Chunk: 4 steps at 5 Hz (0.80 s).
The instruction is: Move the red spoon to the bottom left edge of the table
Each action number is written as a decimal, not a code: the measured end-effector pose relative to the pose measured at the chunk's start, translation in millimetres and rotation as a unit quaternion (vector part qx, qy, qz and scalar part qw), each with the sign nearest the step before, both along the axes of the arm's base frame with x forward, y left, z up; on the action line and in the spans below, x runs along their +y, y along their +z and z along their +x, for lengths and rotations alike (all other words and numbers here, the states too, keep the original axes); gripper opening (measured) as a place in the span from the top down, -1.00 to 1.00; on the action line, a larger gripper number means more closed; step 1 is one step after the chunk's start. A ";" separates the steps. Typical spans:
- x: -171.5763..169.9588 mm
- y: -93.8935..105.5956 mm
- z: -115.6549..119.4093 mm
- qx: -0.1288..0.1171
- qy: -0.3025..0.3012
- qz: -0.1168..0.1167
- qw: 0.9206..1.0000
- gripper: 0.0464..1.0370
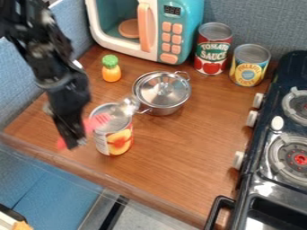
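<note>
Blue-grey panels [260, 18] back a brown wood-grain tabletop [174, 157], which has a pale, see-through rim along its lower-left side. The black arm [39, 54] comes in from the upper left, and its end effector [73, 143] hangs down over the left part of the tabletop, near that rim. It is closed around the red spoon [99, 120], which slants across it: the handle's slotted-looking part points up and right, and the handle end shows on the other side, lower left. The handle overlaps the upper left of an open-topped-looking can with a peach-coloured fruit label [119, 143]; whether the two touch, I cannot tell. At that can's upper right is the spoon's blurred, shiny broad end.

Just beyond, up and to the right, sits a silvery lidded pot [162, 92] with a handle at each side. A toy pineapple [111, 72], yellow-orange with a green top, stands upright to the pot's upper left. Further back is a teal and white toy microwave [181, 10] with peach buttons and a peach handle; a round peach plate [129, 28] lies inside. To its right stand a red-labelled can [212, 54] and a yellow-labelled can [246, 72], side by side. The dark stove [264, 186] runs down the right side, with white knobs and round burners.
</note>
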<state>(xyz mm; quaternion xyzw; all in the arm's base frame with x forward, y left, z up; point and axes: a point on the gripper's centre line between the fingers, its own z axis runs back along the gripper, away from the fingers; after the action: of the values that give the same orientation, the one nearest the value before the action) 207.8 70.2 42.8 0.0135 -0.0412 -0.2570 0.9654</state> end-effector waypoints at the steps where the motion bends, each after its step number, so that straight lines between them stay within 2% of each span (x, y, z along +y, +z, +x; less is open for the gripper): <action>1: -22.9 -10.0 -11.9 0.024 -0.003 -0.009 1.000 0.24; 2: -22.4 5.2 -8.9 0.003 0.012 -0.009 1.000 0.24; 3: 11.2 27.9 0.9 -0.031 0.082 -0.012 0.996 0.24; 4: 55.1 27.8 2.2 -0.035 0.158 -0.009 0.987 0.24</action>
<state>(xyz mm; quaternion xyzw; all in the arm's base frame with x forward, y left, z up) 210.0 125.3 70.6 0.0206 -0.0749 -0.1000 0.9919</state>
